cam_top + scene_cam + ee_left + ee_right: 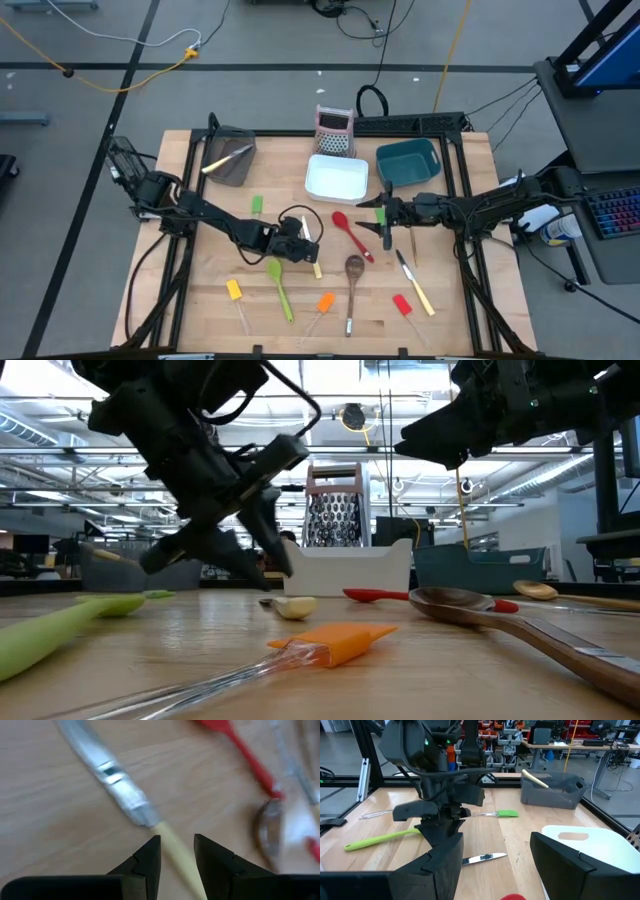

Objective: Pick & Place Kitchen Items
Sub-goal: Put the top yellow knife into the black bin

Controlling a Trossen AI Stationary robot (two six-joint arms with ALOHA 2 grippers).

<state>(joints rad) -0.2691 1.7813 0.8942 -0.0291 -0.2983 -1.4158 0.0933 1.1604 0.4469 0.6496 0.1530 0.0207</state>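
The left gripper [303, 243] sits low near the middle of the table [190, 300], right over a cream-handled knife [314, 260]. A green spoon [279, 285] lies just below it. The right gripper [385, 215] (its fingers wide apart) hangs close to a red spoon [350, 233]. A white bin [337, 178] sits above both.

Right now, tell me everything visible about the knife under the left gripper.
The knife has a shiny metal blade and a slim cream handle. It lies flat on the wooden table, near its middle. The left gripper is over it, its two dark fingers open on either side of the handle; the pictures do not show whether they touch it.
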